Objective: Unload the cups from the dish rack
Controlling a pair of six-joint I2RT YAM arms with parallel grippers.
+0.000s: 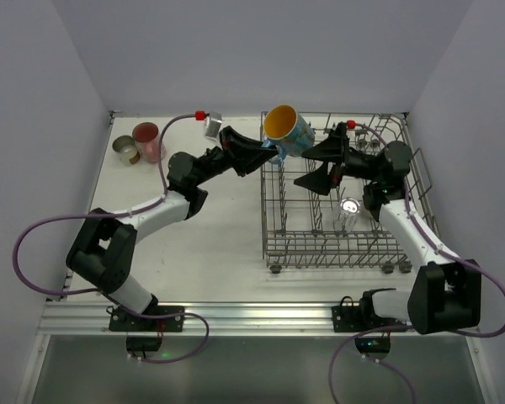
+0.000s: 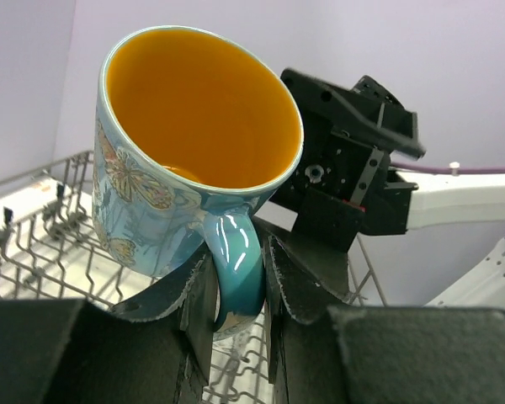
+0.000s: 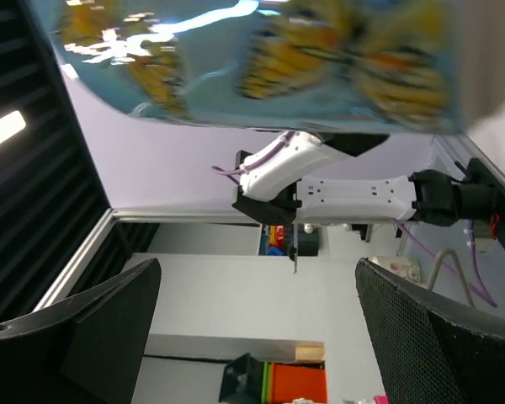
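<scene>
My left gripper [image 1: 268,155] is shut on the handle of the blue patterned mug [image 1: 288,130], which has an orange inside, and holds it in the air at the rack's far left corner. In the left wrist view the fingers [image 2: 202,299] pinch the teal handle of the mug [image 2: 185,160]. My right gripper [image 1: 313,170] is open and empty just right of the mug, above the grey wire dish rack [image 1: 278,227]. The mug's side [image 3: 261,59] fills the top of the right wrist view. A clear glass tumbler [image 1: 350,213] stands in the rack. A pink cup [image 1: 148,140] and a tan cup [image 1: 126,150] sit on the table at far left.
The rack takes up the right half of the table and has small wheels [image 1: 275,268] at its near edge. White walls close the table in on three sides. A metal rail [image 1: 236,316] runs along the near edge.
</scene>
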